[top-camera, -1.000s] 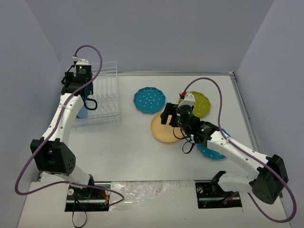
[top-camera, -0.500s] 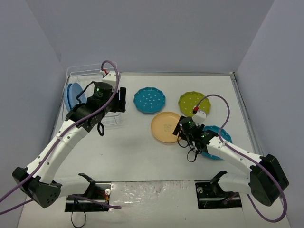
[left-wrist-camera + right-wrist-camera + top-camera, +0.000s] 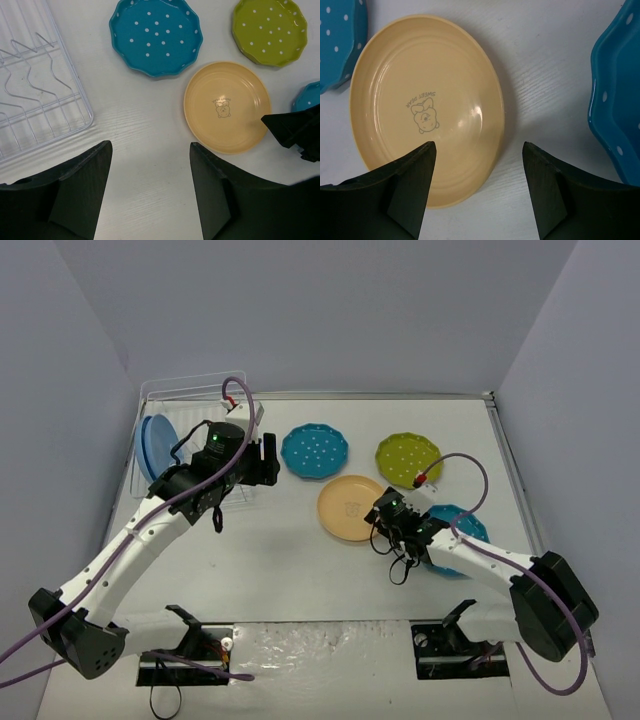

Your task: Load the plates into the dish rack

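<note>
The white wire dish rack stands at the back left with two light blue plates upright in it. On the table lie a teal dotted plate, a lime green dotted plate, an orange-yellow plate and a second teal plate partly under my right arm. My left gripper is open and empty, high between the rack and the teal plate. My right gripper is open, low over the orange-yellow plate's near right edge.
Grey walls close the table on three sides. The rack's corner lies just left of my left gripper. The second teal plate sits right of my right fingers. Purple cables loop off both wrists.
My left arm has swung from the rack toward the plates, leaving the light blue plates upright in the rack. My right gripper has dropped back to the orange-yellow plate's near edge.
</note>
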You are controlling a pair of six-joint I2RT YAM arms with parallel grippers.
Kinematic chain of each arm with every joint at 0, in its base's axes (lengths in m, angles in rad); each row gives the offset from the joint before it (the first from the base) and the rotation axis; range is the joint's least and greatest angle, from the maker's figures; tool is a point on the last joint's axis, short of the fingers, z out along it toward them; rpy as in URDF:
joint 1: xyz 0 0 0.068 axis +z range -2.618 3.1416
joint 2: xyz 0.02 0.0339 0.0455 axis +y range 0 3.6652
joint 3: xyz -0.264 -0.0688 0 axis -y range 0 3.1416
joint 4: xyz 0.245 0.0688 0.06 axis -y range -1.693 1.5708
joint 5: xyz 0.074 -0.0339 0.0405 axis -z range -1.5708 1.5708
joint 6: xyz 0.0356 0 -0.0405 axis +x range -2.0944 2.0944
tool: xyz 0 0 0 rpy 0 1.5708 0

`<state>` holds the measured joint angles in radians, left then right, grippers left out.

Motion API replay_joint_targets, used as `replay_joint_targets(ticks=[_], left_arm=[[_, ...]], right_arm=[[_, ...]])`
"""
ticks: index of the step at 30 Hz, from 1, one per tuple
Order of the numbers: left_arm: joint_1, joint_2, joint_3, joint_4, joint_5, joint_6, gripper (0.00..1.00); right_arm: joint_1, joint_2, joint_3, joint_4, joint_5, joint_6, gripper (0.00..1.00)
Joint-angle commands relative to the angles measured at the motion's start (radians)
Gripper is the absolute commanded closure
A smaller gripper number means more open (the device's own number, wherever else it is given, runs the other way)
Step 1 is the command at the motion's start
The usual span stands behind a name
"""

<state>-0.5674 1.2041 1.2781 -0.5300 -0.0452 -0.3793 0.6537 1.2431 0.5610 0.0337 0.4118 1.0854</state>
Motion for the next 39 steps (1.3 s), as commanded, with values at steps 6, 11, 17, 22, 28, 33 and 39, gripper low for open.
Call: replay_joint_targets(ticks=[6, 11, 17, 22, 28, 33, 39], left_arm=[[-0.005, -0.029, 0.018, 0.065, 0.013, -0.015, 0.41], [-0.006, -0.016, 0.013, 0.069, 0.015, -0.018, 0.41], [-0.006, 0.001, 0.011, 0.077, 0.017, -0.022, 0.41], [-0.006, 0.012, 0.007, 0.085, 0.027, -0.029, 0.41], [-0.008, 0.016, -0.003, 0.090, 0.033, -0.036, 0.41], [-0.008, 0.019, -0.006, 0.087, 0.036, -0.045, 0.41], [-0.010, 0.051, -0.015, 0.118, 0.080, -0.079, 0.40]], right_arm=[[-0.011, 0.163, -0.001, 0.205, 0.021, 0.085, 0.34], [-0.020, 0.182, -0.022, 0.248, 0.020, 0.100, 0.39], [-0.029, 0.172, -0.056, 0.262, 0.032, 0.112, 0.58], [-0.034, 0.162, -0.075, 0.268, 0.036, 0.113, 0.73], [-0.032, 0.137, -0.083, 0.256, 0.030, 0.089, 1.00], [-0.031, 0.030, -0.077, 0.197, 0.015, 0.053, 1.00], [-0.029, -0.150, -0.027, 0.084, -0.017, -0.006, 1.00]])
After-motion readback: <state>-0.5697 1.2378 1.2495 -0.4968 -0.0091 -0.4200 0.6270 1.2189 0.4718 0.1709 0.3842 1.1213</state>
